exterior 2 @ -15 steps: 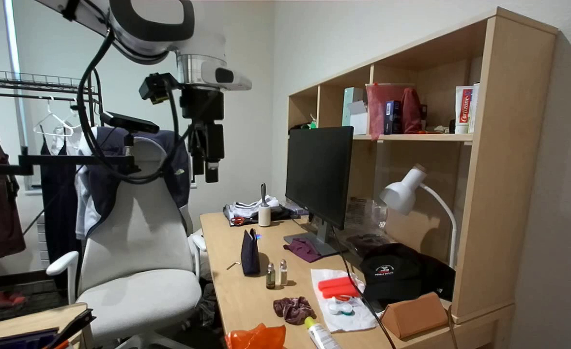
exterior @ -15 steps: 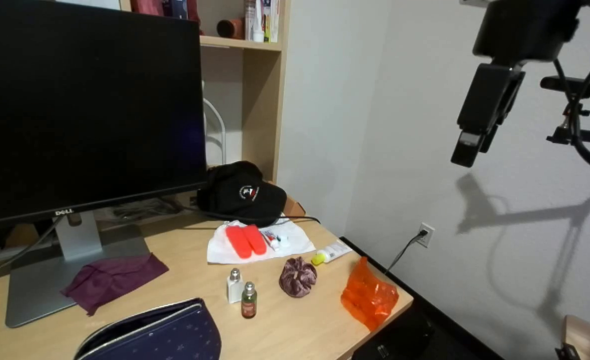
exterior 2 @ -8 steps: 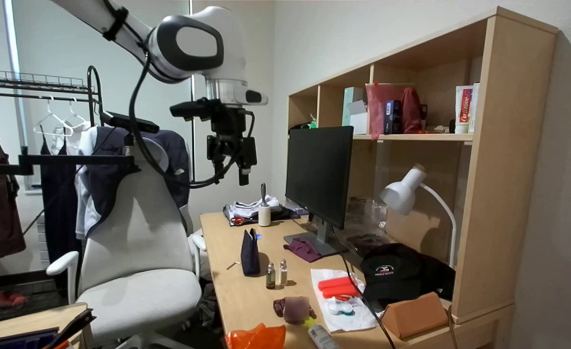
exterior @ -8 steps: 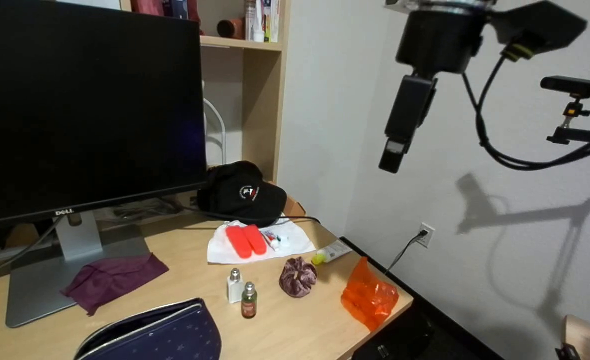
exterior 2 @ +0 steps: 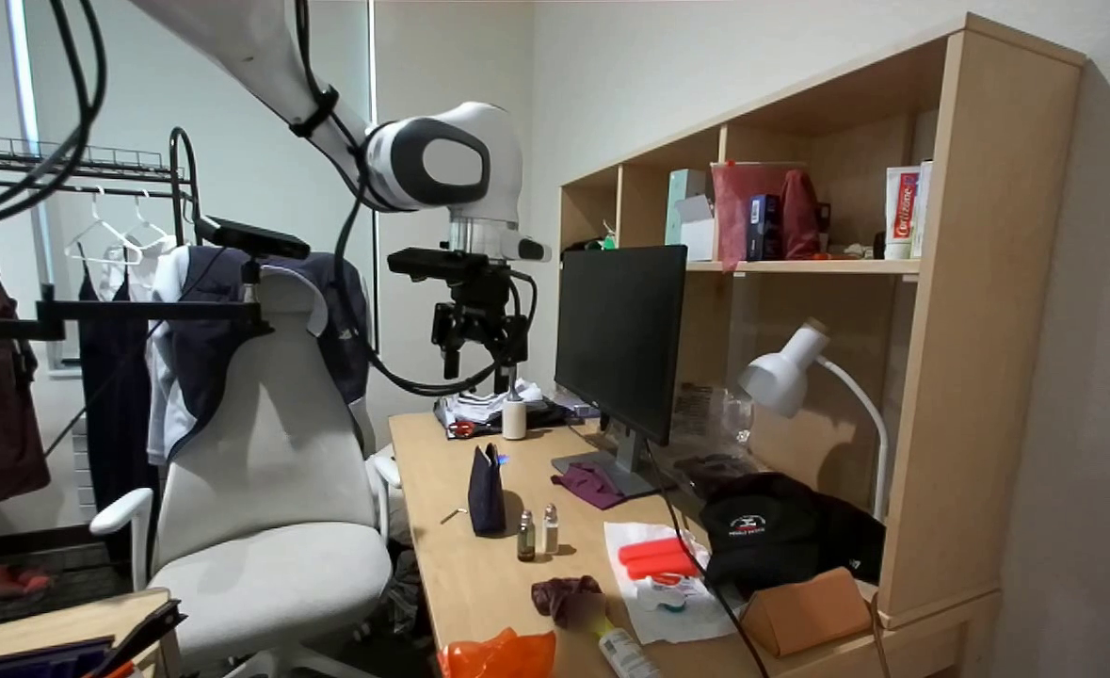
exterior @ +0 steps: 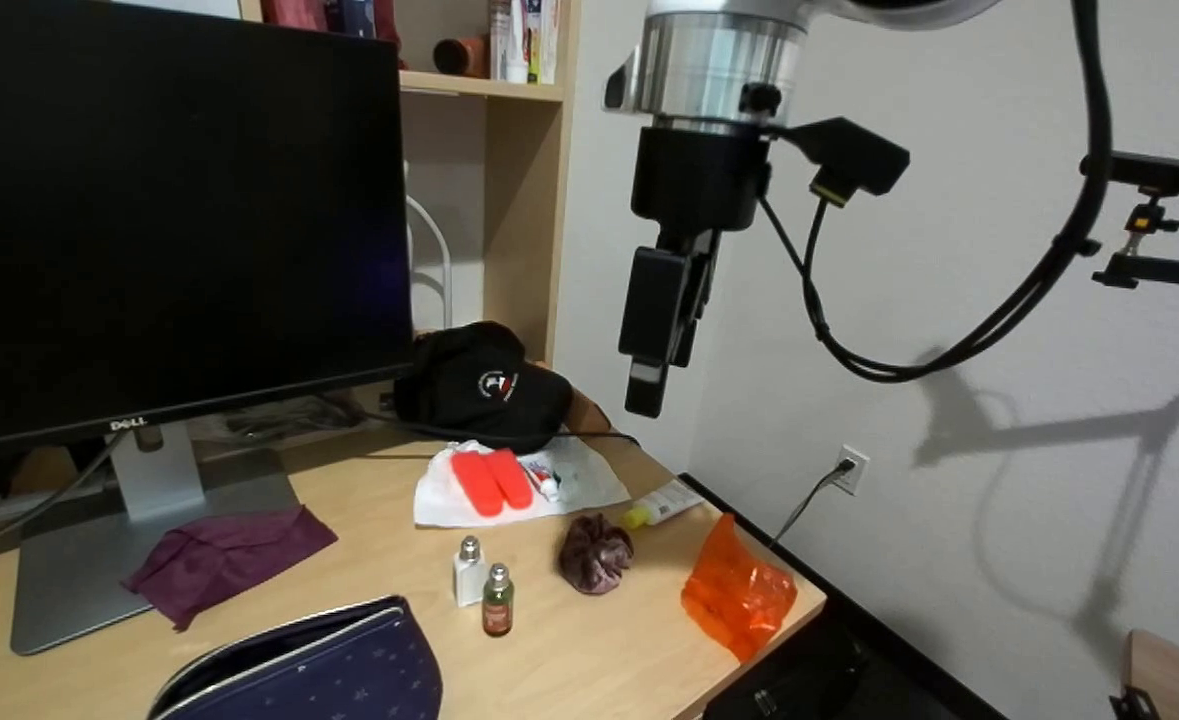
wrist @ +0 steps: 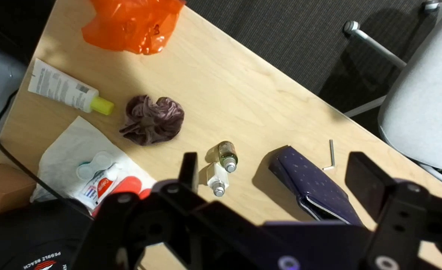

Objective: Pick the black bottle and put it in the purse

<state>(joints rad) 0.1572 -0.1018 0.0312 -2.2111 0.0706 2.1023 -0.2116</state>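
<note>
We begin with the desk, which bears everything the job needs; well above it hangs the gripper, its jaws wide apart and nothing held between them. Next is the purse, standing on the desk with its top parted; we judge it soft and light, liable to slide or topple if knocked, so we would bring the load straight down through the opening. Near one end of it, out on the open wood, the dark bottle stands upright, just beside a white bottle; whether those two touch we cannot say for certain. We expect our dark one to be light, stiff and smooth, perhaps glass, so it could slip in a careless hold, or tip if one of the pads meets it before the other. We would take it around the labelled body, squarely and at mid-height, with modest pressure, coming down so that neither side of the grip pushes into the white neighbour. Smallest of all is the silver cap on its top, narrow and shiny, which we think offers a poorer hold than the body below and may be only screwed or pressed on.
</note>
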